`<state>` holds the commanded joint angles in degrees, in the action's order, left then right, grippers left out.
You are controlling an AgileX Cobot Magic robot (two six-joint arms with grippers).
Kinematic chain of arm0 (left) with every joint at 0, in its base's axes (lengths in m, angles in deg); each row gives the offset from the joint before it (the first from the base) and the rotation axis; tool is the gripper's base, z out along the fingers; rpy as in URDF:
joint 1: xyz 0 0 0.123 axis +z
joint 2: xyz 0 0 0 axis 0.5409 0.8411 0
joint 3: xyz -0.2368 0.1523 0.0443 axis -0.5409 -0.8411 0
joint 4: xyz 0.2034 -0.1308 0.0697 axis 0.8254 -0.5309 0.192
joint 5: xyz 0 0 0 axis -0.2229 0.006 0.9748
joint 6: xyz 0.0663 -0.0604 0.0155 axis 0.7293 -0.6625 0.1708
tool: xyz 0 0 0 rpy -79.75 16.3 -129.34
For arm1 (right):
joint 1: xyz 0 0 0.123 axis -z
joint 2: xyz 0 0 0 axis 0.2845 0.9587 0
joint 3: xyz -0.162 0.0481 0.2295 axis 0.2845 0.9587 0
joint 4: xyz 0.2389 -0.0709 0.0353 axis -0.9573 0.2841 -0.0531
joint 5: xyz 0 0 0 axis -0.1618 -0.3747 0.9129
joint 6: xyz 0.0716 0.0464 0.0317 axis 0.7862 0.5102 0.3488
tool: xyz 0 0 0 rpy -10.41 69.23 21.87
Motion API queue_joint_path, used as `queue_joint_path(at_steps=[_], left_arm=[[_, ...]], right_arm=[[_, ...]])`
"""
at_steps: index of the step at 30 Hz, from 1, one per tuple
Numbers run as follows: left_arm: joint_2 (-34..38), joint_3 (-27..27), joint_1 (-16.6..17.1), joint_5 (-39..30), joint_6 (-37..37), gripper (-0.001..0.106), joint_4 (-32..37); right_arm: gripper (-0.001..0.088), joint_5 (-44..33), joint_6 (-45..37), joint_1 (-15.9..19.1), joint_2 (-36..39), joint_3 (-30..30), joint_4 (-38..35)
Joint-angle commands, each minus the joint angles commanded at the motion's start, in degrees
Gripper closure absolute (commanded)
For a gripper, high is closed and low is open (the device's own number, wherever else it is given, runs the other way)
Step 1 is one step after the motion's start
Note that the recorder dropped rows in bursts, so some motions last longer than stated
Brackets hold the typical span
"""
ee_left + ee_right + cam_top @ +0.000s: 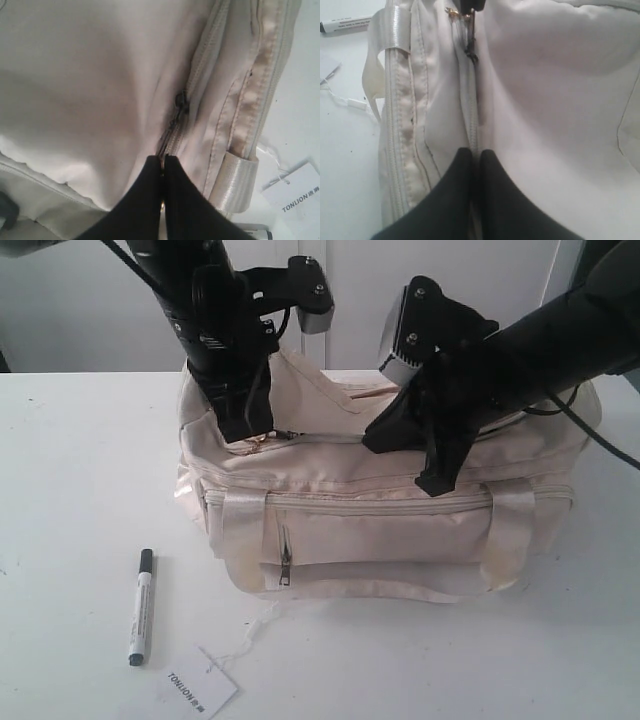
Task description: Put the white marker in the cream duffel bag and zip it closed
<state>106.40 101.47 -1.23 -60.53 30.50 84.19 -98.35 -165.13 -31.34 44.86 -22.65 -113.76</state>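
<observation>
The cream duffel bag stands in the middle of the white table. The white marker lies on the table in front of the bag's left end, outside it, and also shows in the right wrist view. My left gripper is at the left end of the top zip, shut on the gold zip pull. A dark slider sits just beyond its tips. My right gripper is further right on the same zip, shut on the bag's zip seam. Between the two grippers the zip looks closed.
A white paper tag printed TONLION lies on a string by the table's front edge, near the marker; it also shows in the left wrist view. The bag's front pocket zip hangs closed. A white wall stands behind the table.
</observation>
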Motion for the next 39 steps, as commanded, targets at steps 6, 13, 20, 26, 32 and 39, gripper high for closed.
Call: queue_joint_path(at_steps=[6, 13, 20, 26, 32, 39], left_arm=[[0.0, -0.09, 2.03, 0.0, -1.67, 0.105, 0.55], [0.0, -0.09, 2.03, 0.0, -4.42, 0.105, 6.6], [0.0, -0.09, 2.03, 0.0, -8.92, 0.105, 13.32], [0.0, -0.09, 2.03, 0.0, -11.4, 0.105, 15.33], [-0.14, -0.09, 2.03, 0.0, -14.64, 0.105, 17.7], [-0.89, -0.09, 2.03, 0.0, -17.98, 0.105, 19.87]], right_arm=[[0.0868, 0.0, 0.0, 0.0, 0.0, 0.0, 4.11], [0.0868, -0.57, 0.0, 0.0, 0.0, 0.0, 4.26], [0.0868, -0.69, 0.0, 0.0, 0.0, 0.0, 7.29], [0.0868, -0.54, 0.0, 0.0, 0.0, 0.0, 7.52], [0.0868, -0.54, 0.0, 0.0, 0.0, 0.0, 8.08], [0.0868, 0.23, 1.42, 0.0, 0.0, 0.0, 10.59]])
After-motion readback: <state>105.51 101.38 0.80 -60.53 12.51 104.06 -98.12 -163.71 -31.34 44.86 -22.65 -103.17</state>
